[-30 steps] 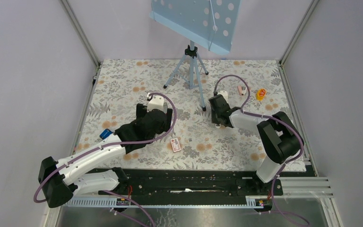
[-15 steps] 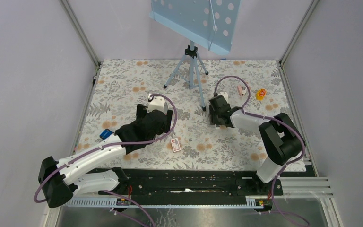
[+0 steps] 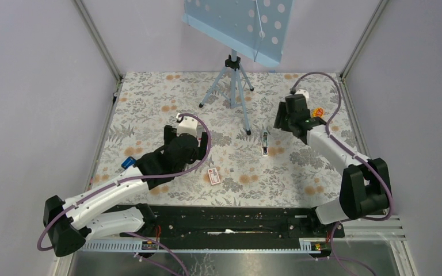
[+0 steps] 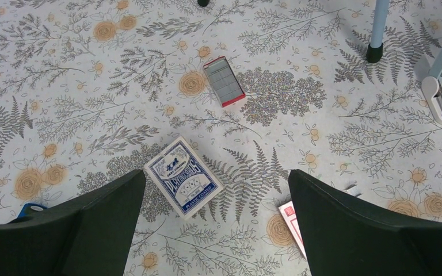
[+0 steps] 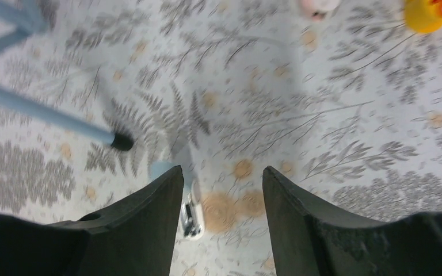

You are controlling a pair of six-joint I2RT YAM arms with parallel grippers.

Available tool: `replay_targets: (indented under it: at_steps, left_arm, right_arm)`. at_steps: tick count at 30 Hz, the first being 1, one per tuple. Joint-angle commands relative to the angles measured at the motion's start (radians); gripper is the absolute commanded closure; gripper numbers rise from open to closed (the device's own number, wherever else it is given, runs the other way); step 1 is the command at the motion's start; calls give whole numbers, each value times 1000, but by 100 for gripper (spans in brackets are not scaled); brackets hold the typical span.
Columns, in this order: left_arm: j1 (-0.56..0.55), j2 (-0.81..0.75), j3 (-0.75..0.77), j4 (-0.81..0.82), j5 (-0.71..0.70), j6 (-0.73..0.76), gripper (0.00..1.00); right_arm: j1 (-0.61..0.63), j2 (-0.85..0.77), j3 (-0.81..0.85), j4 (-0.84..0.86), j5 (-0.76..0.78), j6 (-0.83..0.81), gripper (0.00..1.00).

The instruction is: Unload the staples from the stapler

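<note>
Starting at the left edge of the table with its flower-printed cloth, you have a small blue object lying beside your left arm. Your left gripper stands spread to its full width and holds nothing, above a blue-and-white playing-card box lying flat on the cloth. Beyond that box lies an open red box with grey contents. A red-and-white box lies mid-table, towards the near edge. A pale blue tripod stand carrying a perforated panel is at the middle of the far edge. Right of its nearest foot lies a narrow pale blue and white hinged item with a grey metal channel, and nothing touches it. Your right gripper hovers near the far right corner, jaws parted, nothing between them. The pale pink stapler shows only as a blurred end on the cloth ahead of those fingers, apart from them. Just to its right sits a yellow-orange round object. The staples are in the open red box.
</note>
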Motion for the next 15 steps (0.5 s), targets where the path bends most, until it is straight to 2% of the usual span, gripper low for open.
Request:
replay_targets:
  at_steps: [1, 4, 7, 15]
  left_arm:
    - [5, -11, -2, 36, 16, 17, 1]
    - [4, -4, -1, 35, 9, 19, 1]
    - [4, 1, 0, 28, 5, 16, 1]
    - [4, 12, 0, 27, 19, 16, 1]
  right_arm:
    - [-97, 60, 112, -40, 19, 11, 41]
    - [-166, 159, 196, -61, 18, 13, 50]
    - [-228, 252, 279, -70, -6, 20, 55]
    - [-325, 482, 496, -134, -90, -8, 60]
